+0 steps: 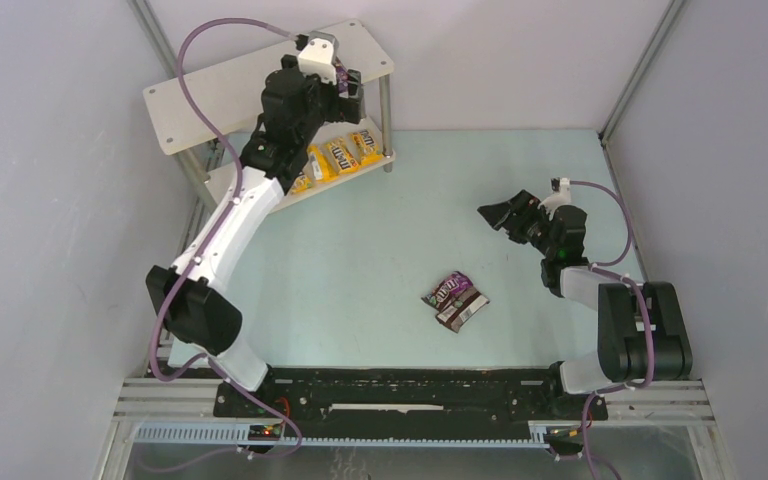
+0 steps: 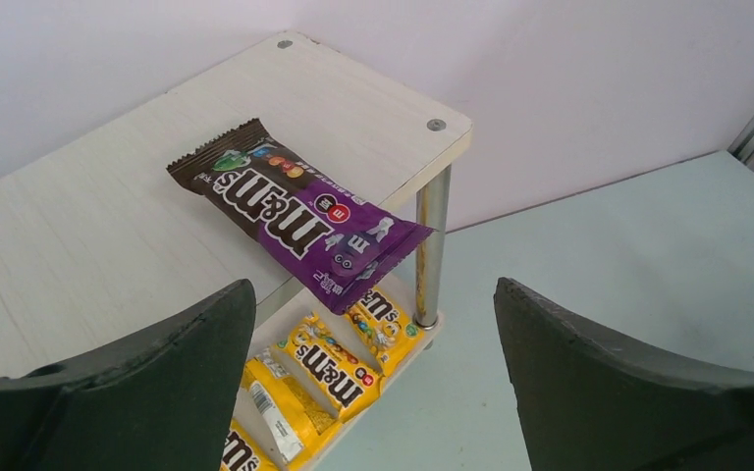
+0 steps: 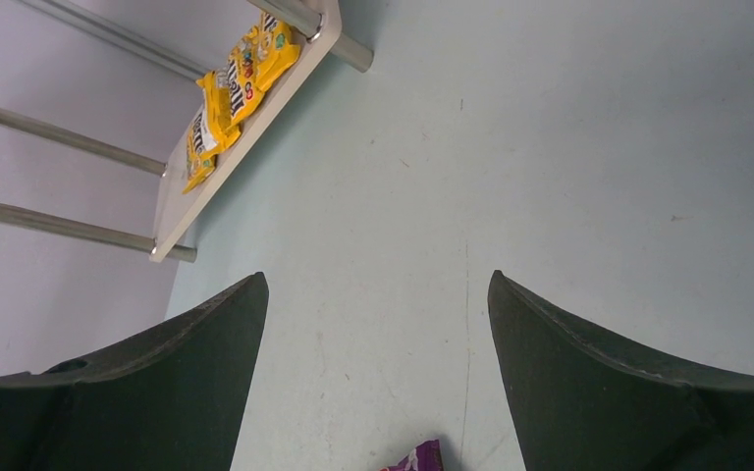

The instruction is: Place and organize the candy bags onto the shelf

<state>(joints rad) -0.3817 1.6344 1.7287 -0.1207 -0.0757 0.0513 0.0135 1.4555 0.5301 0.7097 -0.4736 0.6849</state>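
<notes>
On the far left of the pale blue-green worktop (image 1: 360, 250), your two-tier shelf of off-white boards on thin silver legs (image 1: 215, 95) stood against the back wall. Your left gripper (image 2: 369, 289) hung over the right end of its top board with both dark fingers spread wide and nothing between them. Just beyond those fingers, a glossy purple and brown candy packet (image 2: 304, 211) lay flat on the top board. One end of it stuck out past the board's front edge, close to the corner leg. Below it, a row of yellow-orange candy packets (image 2: 329, 368) lay side by side on the lower board, partly hidden under your arm in the overhead view.

Your right gripper (image 1: 505, 213) was over the right half of the worktop, well apart from the shelf. It was fully open and empty, pointing toward the bare surface. Near the middle of the worktop, two packets lay touching: a second purple packet (image 1: 449, 288) and a dark brown packet (image 1: 462, 309) just beside it on the near side.
</notes>
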